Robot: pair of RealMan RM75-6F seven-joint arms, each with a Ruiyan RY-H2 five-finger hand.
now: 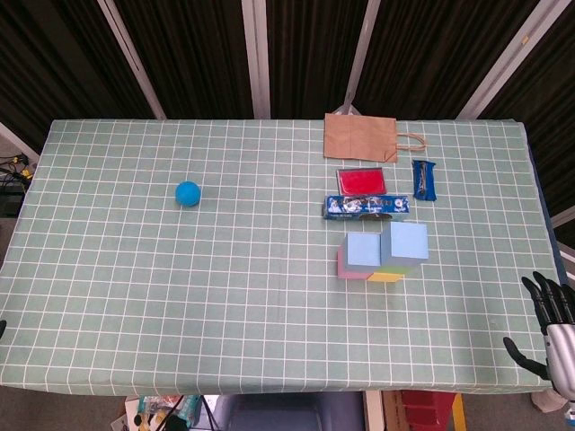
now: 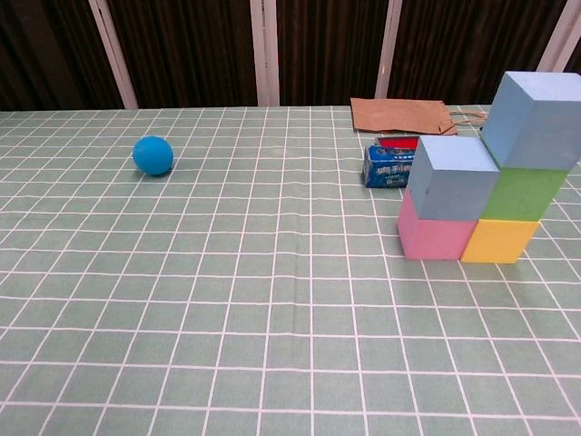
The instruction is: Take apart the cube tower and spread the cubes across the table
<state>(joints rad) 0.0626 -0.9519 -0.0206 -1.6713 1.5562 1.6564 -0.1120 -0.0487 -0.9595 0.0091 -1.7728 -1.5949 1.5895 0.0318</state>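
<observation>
In the head view the cube tower (image 1: 384, 252) sits right of centre on the checked table (image 1: 180, 296), just below a blue packet (image 1: 367, 207), a red box (image 1: 361, 180), a dark wrapper (image 1: 424, 179) and a brown paper bag (image 1: 361, 137); a blue ball (image 1: 187, 193) lies well apart at left; the right hand (image 1: 550, 316) waits at the lower right edge, fingers spread and holding nothing; the left hand is out of sight in both views. I judge the reach has not begun; best to take the topmost cube first, lift it straight up, and steady the rest. The chest view alone shows the stack's build: a tall blue cube (image 2: 534, 107) on green (image 2: 525, 193) on yellow (image 2: 500, 241), beside a lower blue cube (image 2: 451, 177) on pink (image 2: 432, 237); no hand shows there.
</observation>
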